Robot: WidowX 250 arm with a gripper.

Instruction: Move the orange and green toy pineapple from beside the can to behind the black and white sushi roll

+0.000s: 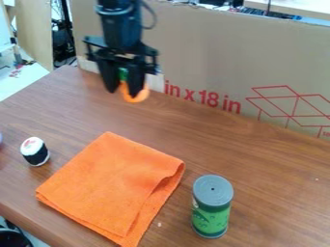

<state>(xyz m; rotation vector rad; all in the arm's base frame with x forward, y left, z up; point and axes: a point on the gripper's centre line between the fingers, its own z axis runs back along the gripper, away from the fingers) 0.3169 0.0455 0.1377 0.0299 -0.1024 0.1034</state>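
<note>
A big brown cardboard sheet (199, 53) with red print is standing along the far edge of the brown wooden bench (270, 193), and at the left, past the far-left corner of this bench, one can see a pale floor (19, 79) and some dark cables (62, 41). The black arm (121, 26) comes down from the top of the view, and its pincer (122, 92) hangs over the bench a little left of the middle. The pincer is closed around an orange and green thing (138, 96): the green part is between the fingers, and the orange, rounded part comes out below, toward the right. What exactly this thing is, I cannot tell. Nearer to the front edge lies an orange cloth (106, 181), folded flat in layers, with one corner pointing toward the far edge and a soft fold at its right side. To the left of the cloth, near but apart from it, there is a small black and white toy sushi roll, with its white top turned up. On the other side of the cloth, also apart from it, a green can (211, 217) with a grey lid (213, 190) stands upright, and the lid has a small dark hole in its middle.
</note>
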